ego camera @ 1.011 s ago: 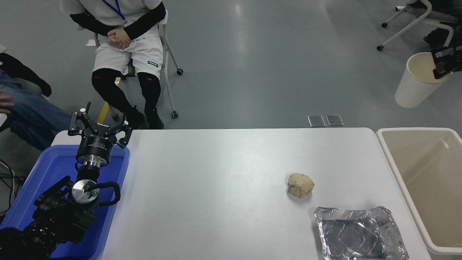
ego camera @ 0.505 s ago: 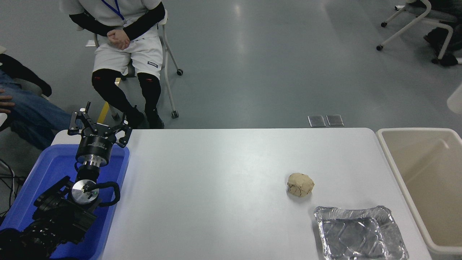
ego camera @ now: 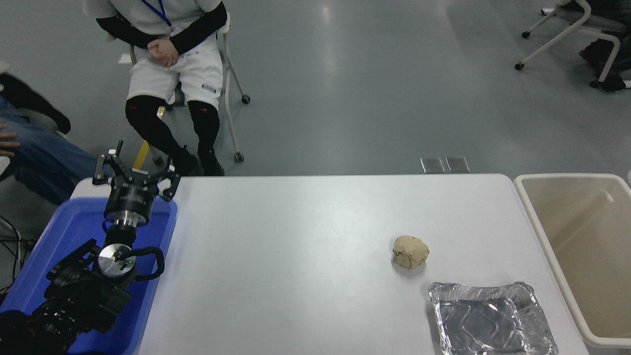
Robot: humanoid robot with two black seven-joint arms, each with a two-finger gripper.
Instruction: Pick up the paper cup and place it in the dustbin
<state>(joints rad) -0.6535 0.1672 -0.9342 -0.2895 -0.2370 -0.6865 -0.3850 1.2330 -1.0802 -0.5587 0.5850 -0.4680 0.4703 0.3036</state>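
Observation:
The paper cup is out of view. The dustbin (ego camera: 538,231), a large beige plastic bin with a rounded rim, stands off the table's right end; the part of its inside that shows is bare. My right arm and its gripper are out of the picture. My left arm is parked at the lower left, and its gripper (ego camera: 136,172) is open above the far end of the blue bin.
A crumpled tan paper ball (ego camera: 410,252) lies on the white table (ego camera: 296,256), right of centre. A silver foil tray (ego camera: 493,320) sits at the front right. A blue plastic bin (ego camera: 74,231) is at the left edge. People sit beyond the table at the top left.
One second ago my right gripper held the paper cup at the upper right edge. Both then moved out of the picture to the right. The left arm has not moved.

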